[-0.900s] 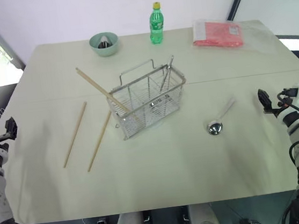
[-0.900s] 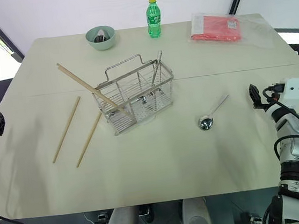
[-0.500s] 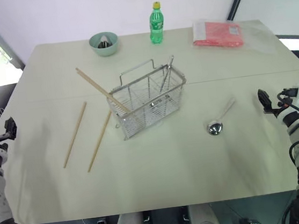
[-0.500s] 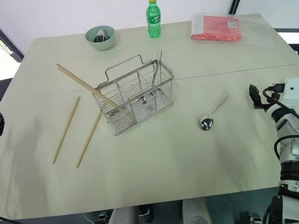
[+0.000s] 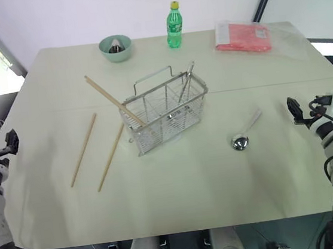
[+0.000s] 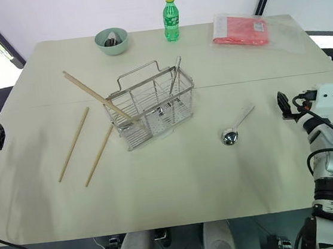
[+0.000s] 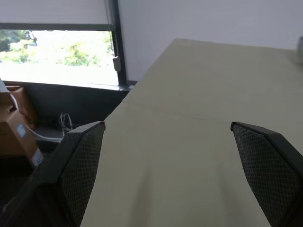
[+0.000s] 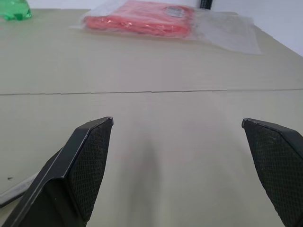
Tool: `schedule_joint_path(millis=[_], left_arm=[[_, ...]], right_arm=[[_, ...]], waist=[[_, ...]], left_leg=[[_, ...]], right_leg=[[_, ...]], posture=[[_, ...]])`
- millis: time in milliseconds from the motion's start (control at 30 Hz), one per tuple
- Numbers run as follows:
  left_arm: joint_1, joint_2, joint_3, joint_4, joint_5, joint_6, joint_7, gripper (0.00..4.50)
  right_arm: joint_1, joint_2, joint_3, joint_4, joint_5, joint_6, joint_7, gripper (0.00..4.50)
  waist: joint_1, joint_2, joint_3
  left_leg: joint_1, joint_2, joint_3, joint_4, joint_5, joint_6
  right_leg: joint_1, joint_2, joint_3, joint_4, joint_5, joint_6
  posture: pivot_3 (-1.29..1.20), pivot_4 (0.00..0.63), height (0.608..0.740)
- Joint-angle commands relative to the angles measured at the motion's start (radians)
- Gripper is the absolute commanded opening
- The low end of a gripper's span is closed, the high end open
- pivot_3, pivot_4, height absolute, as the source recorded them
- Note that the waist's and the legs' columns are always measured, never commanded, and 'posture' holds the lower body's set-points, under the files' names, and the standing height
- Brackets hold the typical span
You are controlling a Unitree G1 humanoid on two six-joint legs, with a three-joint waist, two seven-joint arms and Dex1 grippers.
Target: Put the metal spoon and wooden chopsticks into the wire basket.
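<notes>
About halfway up the table [image 5: 181,201], which is covered by a smooth pale beige cloth with a faint crease running across its middle, the two grippers are held over the side edges: the left gripper [image 5: 10,142] at the left edge and the right gripper [image 5: 294,112] at the right edge, each with its black, cross-hatched fingers spread wide apart and nothing between them. Right of centre, the metal spoon [image 5: 244,132] is laid flat, its shiny round bowl toward the near edge and its slim handle slanted away. Left of centre, two wooden chopsticks [image 5: 97,148] are laid on the cloth, thin, straight and pale tan, apart from each other; another is leaned in the left end of the wire basket [image 5: 166,113], its top jutting out toward the far left corner. The basket is a rectangular silver mesh with one thin loop handle; a slim metal utensil is stood in its right end, its lower part hard to make out through the wires. Along the far edge are a pale green bowl [image 5: 115,48] holding something dark and unclear, a green plastic bottle [image 5: 174,26] with a yellow cap, and a red packet [image 5: 242,37] in clear crinkled plastic.
</notes>
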Motion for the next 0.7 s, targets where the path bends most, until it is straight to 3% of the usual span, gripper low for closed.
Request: schedule_joint_path(millis=[33,200,300,467,567,700], left_arm=[[-0.06,0.085,0.032,-0.148,-0.151,0.085,-0.074,4.46],[-0.093,0.188,0.022,-0.258,-0.357,0.237,-0.184,4.46],[-0.143,0.304,-0.019,-0.342,-0.561,0.362,-0.314,4.46],[-0.127,0.467,-0.099,-0.496,-0.756,0.47,-0.538,4.46],[-0.105,0.532,-0.128,-0.559,-0.789,0.488,-0.635,4.46],[-0.079,0.587,-0.206,-0.629,-0.714,0.452,-0.73,4.46]], right_arm=[[-0.115,-0.122,0.036,0.012,-0.006,-0.011,0.147,4.5],[-0.261,-0.245,0.146,0.101,-0.024,-0.028,0.418,4.5],[-0.387,-0.316,0.294,0.17,-0.089,-0.101,0.693,4.5],[-0.562,-0.333,0.489,0.319,-0.215,-0.257,1.005,4.5],[-0.646,-0.314,0.56,0.399,-0.276,-0.336,1.11,4.5],[-0.711,-0.301,0.732,0.494,-0.36,-0.538,1.157,4.5]], waist=[[0.0,0.0,0.003],[-0.002,0.0,0.002],[-0.001,-0.001,0.004],[-0.006,0.002,0.011],[-0.006,0.003,0.014],[-0.006,0.003,0.015]], left_leg=[[-0.001,0.0,0.0,0.0,0.0,0.0],[0.001,0.0,0.001,-0.005,0.0,0.0],[0.0,0.0,0.001,-0.009,0.001,-0.001],[-0.001,0.0,0.004,-0.011,0.004,-0.007],[0.0,0.001,0.005,-0.011,0.005,-0.008],[0.0,0.001,0.005,-0.011,0.006,-0.01]], right_leg=[[0.0,-0.001,0.0,0.0,0.001,0.0],[0.002,-0.002,-0.005,-0.009,0.003,0.001],[0.002,-0.002,-0.006,-0.012,0.003,0.001],[0.003,-0.002,-0.006,-0.014,0.004,0.001],[0.003,-0.001,-0.007,-0.013,0.004,0.001],[0.003,0.0,-0.007,-0.012,0.004,0.001]], posture=[[0.0,0.15,0.68],[0.0,0.15,0.68],[0.0,0.15,0.68],[0.0,0.15,0.68],[0.0,0.15,0.68],[0.0,0.15,0.68]])
